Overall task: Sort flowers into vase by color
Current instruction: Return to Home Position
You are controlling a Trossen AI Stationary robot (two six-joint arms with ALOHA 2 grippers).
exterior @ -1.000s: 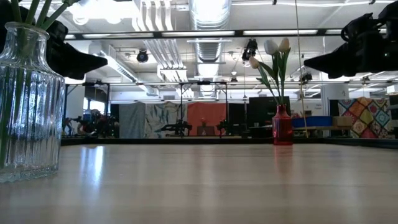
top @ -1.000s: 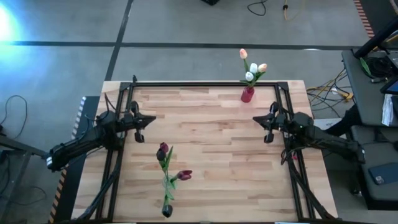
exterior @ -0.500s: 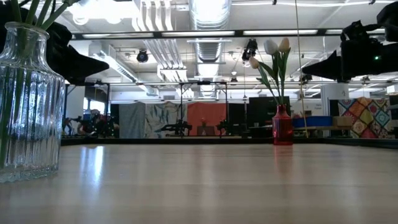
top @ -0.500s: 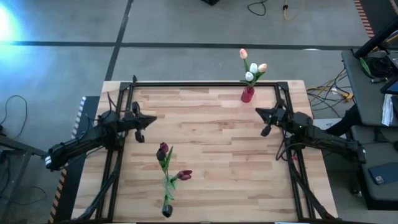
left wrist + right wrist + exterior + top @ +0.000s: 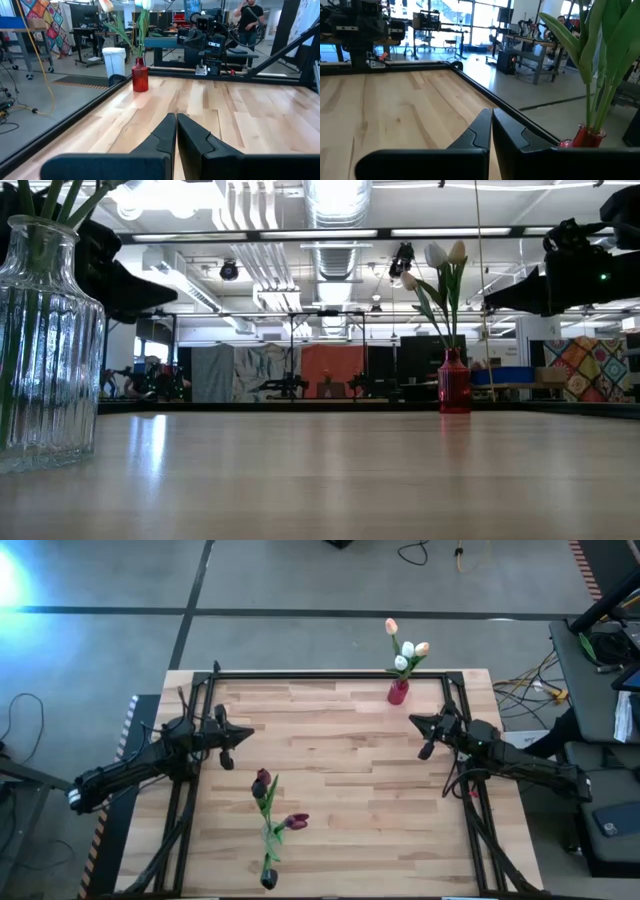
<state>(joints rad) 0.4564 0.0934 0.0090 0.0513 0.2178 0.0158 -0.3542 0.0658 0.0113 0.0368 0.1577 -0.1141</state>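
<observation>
A small red vase [image 5: 398, 692] stands at the table's far edge with white and peach tulips [image 5: 405, 648] in it. A clear ribbed glass vase [image 5: 268, 878] stands near the front edge and holds two maroon and two near-black tulips [image 5: 263, 783] on long green stems. My left gripper [image 5: 240, 735] hovers shut over the table's left side, pointing level toward the middle. My right gripper [image 5: 414, 721] hovers shut over the right side, just short of the red vase [image 5: 585, 137]. Neither holds anything.
A black frame [image 5: 330, 676] runs along the table's far and side edges. The wooden top [image 5: 340, 770] between the two arms is bare boards. Beyond the table lie workshop benches, and a person [image 5: 250, 15] stands far behind the right arm.
My right gripper has swung round toward the table's far edge and the red vase and now points more that way. Both grippers stay shut and in place. The vases and flowers have not moved.
</observation>
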